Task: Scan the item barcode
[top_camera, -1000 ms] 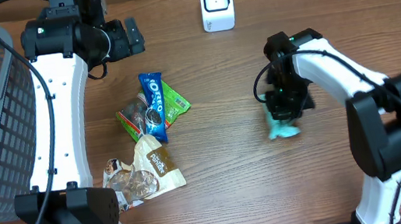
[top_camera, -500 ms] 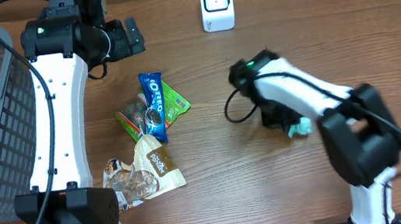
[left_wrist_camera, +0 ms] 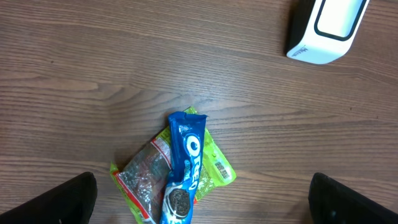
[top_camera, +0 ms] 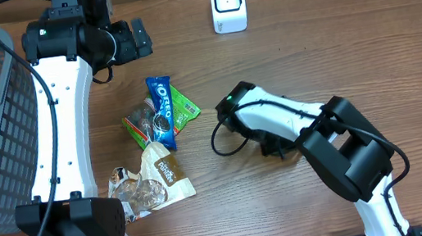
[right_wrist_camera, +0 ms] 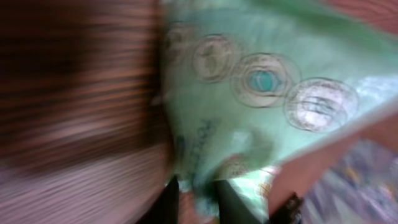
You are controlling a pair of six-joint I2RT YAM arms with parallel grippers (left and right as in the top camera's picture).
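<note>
green pouch [right_wrist_camera: 249, 81], blurred, heading and long axis unclear

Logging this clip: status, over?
Left gripper open, empty. Right gripper at teal packet, grip unclear, blurred. Table bare toward scanner.

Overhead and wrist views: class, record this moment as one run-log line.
left gripper: open, empty | right gripper: grip unclear, blurred pale green plastic packet close against it | white box-shaped barcode scanner: no item at it
</note>
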